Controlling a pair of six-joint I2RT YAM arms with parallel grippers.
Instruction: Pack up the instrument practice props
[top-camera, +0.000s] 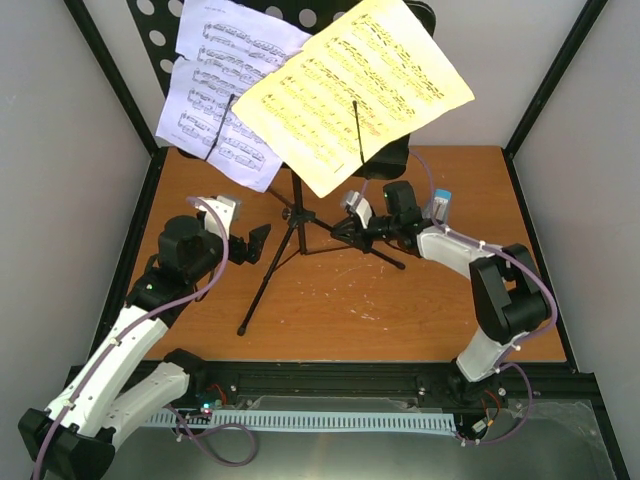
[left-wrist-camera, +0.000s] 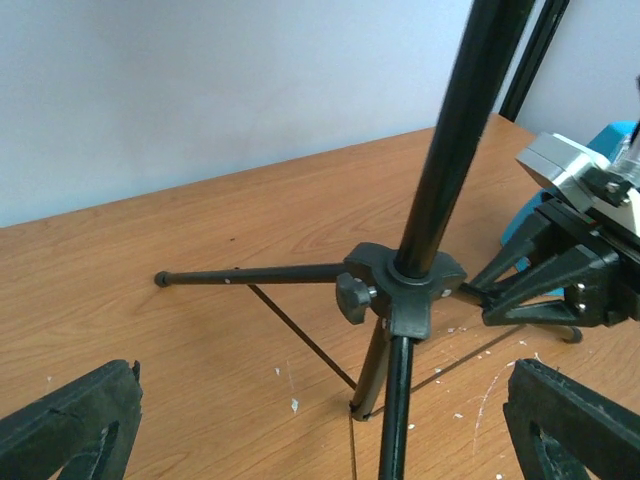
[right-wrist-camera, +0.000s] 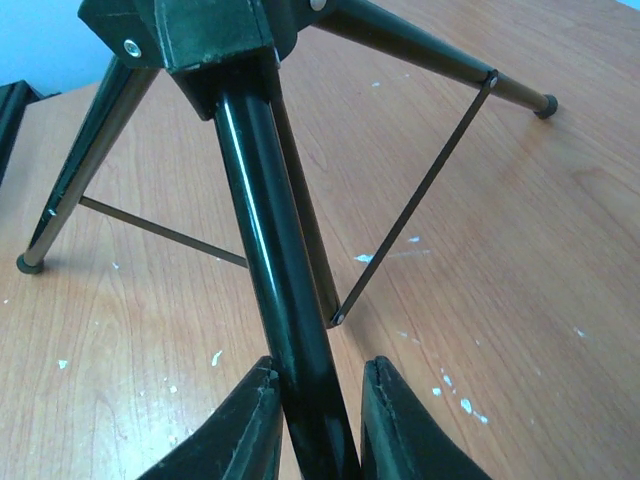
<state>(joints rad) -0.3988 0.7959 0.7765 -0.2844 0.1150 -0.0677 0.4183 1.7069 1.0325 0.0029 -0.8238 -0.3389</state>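
The black tripod music stand (top-camera: 295, 215) stands mid-table. Its round-holed desk (top-camera: 160, 40) holds white sheet-music pages (top-camera: 225, 85) and yellow pages (top-camera: 355, 85) under two wire clips. My right gripper (top-camera: 345, 228) is closed around one tripod leg (right-wrist-camera: 260, 200), which runs between its fingers (right-wrist-camera: 240, 430). My left gripper (top-camera: 255, 243) is open and empty, just left of the tripod; its wrist view shows the hub (left-wrist-camera: 405, 285) ahead of its spread fingers (left-wrist-camera: 70, 420). The blue metronome (top-camera: 441, 207) stands behind my right arm and shows partly in the left wrist view (left-wrist-camera: 516, 228).
The wooden table (top-camera: 330, 320) is walled by a black frame and white panels. The tripod legs and thin braces (left-wrist-camera: 300, 335) spread low over the surface. White specks dot the wood. A black rail (top-camera: 330, 385) runs along the near edge.
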